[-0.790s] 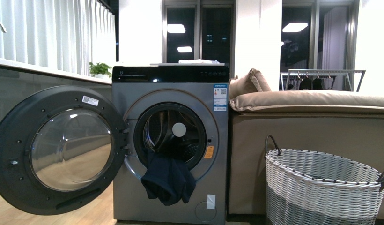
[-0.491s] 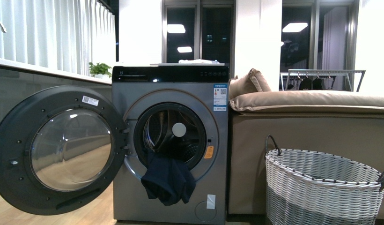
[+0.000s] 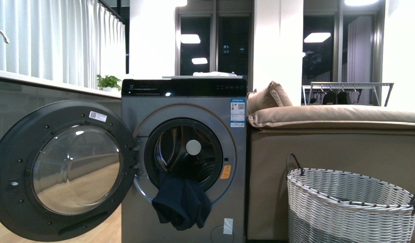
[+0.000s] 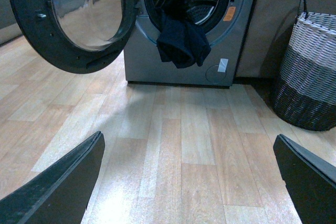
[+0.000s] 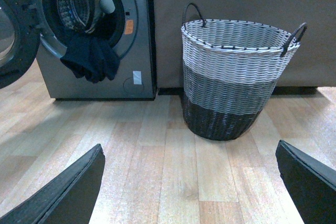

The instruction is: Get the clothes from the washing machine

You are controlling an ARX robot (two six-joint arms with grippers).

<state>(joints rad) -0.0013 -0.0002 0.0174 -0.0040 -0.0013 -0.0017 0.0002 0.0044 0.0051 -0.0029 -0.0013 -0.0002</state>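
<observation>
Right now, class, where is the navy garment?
In the front view the navy garment hangs over the drum rim of the washing machine, right of the open door and left of the woven basket.

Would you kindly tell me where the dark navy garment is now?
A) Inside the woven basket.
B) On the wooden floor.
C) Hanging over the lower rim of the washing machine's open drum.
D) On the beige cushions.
C: the dark navy garment droops from the drum opening of the washing machine, down its grey front.
</observation>
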